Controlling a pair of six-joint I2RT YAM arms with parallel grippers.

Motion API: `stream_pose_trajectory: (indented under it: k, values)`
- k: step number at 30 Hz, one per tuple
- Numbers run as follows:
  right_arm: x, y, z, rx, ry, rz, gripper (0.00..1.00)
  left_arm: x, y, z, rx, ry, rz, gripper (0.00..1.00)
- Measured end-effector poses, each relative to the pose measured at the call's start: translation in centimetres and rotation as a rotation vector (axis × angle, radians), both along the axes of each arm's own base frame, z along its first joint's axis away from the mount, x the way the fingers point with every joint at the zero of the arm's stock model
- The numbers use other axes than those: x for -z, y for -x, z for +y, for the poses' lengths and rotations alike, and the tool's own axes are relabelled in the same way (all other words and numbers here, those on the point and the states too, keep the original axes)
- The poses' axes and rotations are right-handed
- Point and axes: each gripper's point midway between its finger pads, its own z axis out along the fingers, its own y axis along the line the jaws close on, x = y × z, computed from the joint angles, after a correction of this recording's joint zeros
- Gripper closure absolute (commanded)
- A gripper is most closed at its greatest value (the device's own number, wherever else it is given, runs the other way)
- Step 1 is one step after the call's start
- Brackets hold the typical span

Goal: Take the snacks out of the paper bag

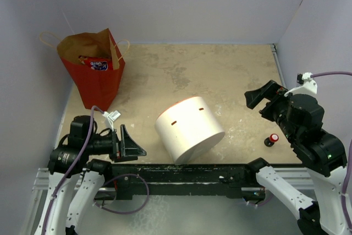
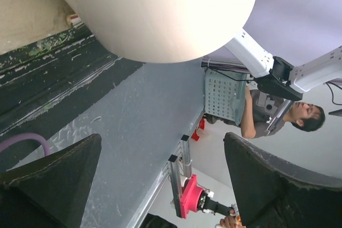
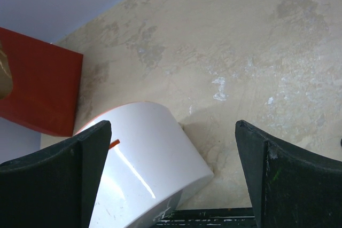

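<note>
By the look of things the task has not begun. The paper bag (image 1: pixel 93 75) stands upright with its mouth open, and a red packet with a blue logo (image 1: pixel 98 64) shows inside just below the rim. Any other snacks would lie deeper in the bag, where none of the views reaches. No snack lies out on the table (image 1: pixel 220 75). The left gripper (image 1: pixel 132 144) has its fingers spread wide with nothing between them. It points sideways at the white cylinder (image 1: pixel 188 129), which lies on its side near the fingertips and fills the upper part of the left wrist view. The bag is behind and off to the outer side of these fingers, apart from them, and is not in that wrist view at all. The right gripper (image 1: pixel 258 98) is also wide open and empty. It aims across the table, with the cylinder low ahead of its left finger and the bag beyond that, well apart, showing as a broad red side. A small red-capped black object (image 1: pixel 271 139) sits on the table close under the right arm, behind the fingertips. Every step is still to come: reaching the bag's mouth, closing on each packet in turn, lifting it clear and setting it down on the table. The left arm looks better placed for this, though it would first have to turn towards the bag.
</note>
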Motion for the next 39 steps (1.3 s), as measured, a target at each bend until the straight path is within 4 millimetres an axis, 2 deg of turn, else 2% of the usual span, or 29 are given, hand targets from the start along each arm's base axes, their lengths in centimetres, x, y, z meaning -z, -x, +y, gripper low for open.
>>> stream_pose_trajectory:
  k: [6,10,17,20,23,26,31,36,39]
  values:
    - [0.2,-0.3,0.0,0.002,0.013,-0.004,0.0,-0.6,-1.5,-0.5,0.026,0.029,-0.027,0.01]
    - [0.6,-0.6,0.1,0.0,0.019,0.004,0.0,-0.2,-2.1,-0.7,0.033,0.036,-0.024,0.01]
    - [1.8,-1.3,0.5,-0.004,0.026,0.025,0.0,0.2,-6.5,-1.6,0.015,0.013,-0.045,0.01]
    - [2.2,-1.5,0.7,-0.009,0.028,0.035,0.0,1.1,-6.8,-3.3,0.077,-0.027,-0.051,0.01]
    - [2.1,-1.7,0.8,-0.009,0.027,0.033,0.0,2.3,-5.5,-5.9,0.191,-0.074,-0.063,0.01]
    - [2.1,-1.7,0.7,-0.007,0.027,0.031,0.0,3.5,-4.8,-7.5,0.241,-0.114,-0.064,0.01]
    - [2.0,-1.7,0.6,-0.001,0.031,0.028,0.0,5.0,-5.3,-9.8,0.23,-0.105,-0.068,0.01]
    - [2.1,-1.4,0.3,0.002,0.037,0.027,0.0,5.4,-5.7,-13.2,0.253,-0.082,-0.085,0.01]
    - [2.0,-1.1,0.0,0.007,0.042,0.022,0.0,5.5,-6.4,-14.5,0.237,-0.071,-0.102,0.01]
